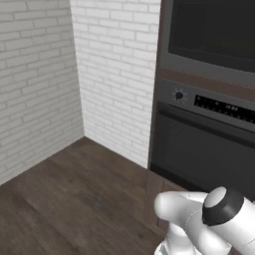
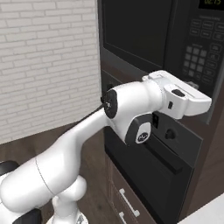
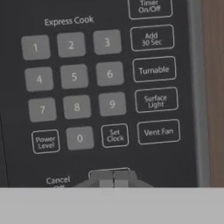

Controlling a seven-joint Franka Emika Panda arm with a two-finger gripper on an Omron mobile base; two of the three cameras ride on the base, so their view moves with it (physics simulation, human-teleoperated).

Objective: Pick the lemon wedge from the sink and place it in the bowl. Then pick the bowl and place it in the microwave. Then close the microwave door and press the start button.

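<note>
Looked like the last step: microwave door (image 2: 135,30) was already shut and the closed, empty fingers (image 3: 113,177) sat right at the keypad (image 3: 100,87), start press probably left.

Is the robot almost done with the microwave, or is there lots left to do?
Almost done. The microwave door looks closed, so that step seems finished. Now the shut claw sits at the bottom of the keypad, beside the Cancel label, right at a button. Pressing start is what's left. I can't see the bowl or lemon inside.
</note>
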